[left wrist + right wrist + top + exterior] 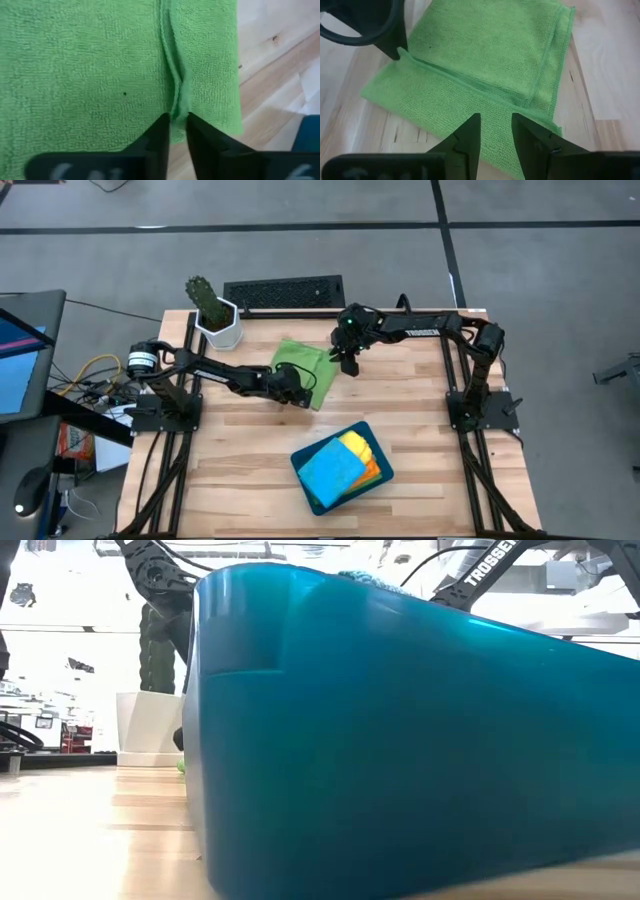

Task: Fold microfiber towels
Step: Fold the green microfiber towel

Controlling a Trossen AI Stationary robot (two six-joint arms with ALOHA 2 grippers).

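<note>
Nearest the front edge of the wooden surface (240, 480), a dark teal tray (308, 498) sits skewed, holding a bright blue towel (330, 470) on top, with a yellow towel (360, 446) and an orange towel (374, 470) showing at its far side; in the low view the tray wall (400, 740) blocks almost everything behind it. Bare wood lies open left and right of the tray and between it and the arms. Farther back, near the middle, a green towel (300, 365) lies partly folded, one layer lapped over another, its lower edge overhanging the fold in the right wrist view (485, 70). Left gripper (297, 395) reaches in low from the left side, arm stretched nearly flat; its jaws are pinched on a raised ridge of the green towel's hem (176, 107) near the cloth's corner. Right gripper (349, 360) comes from the right rear, elbow bent, pointing down at the towel's right edge; its jaws stand parted above the cloth, grasping nothing. At the back-left corner stands a white pot with a cactus (215, 315), and behind the rear edge lies a black keyboard (284, 292).
</note>
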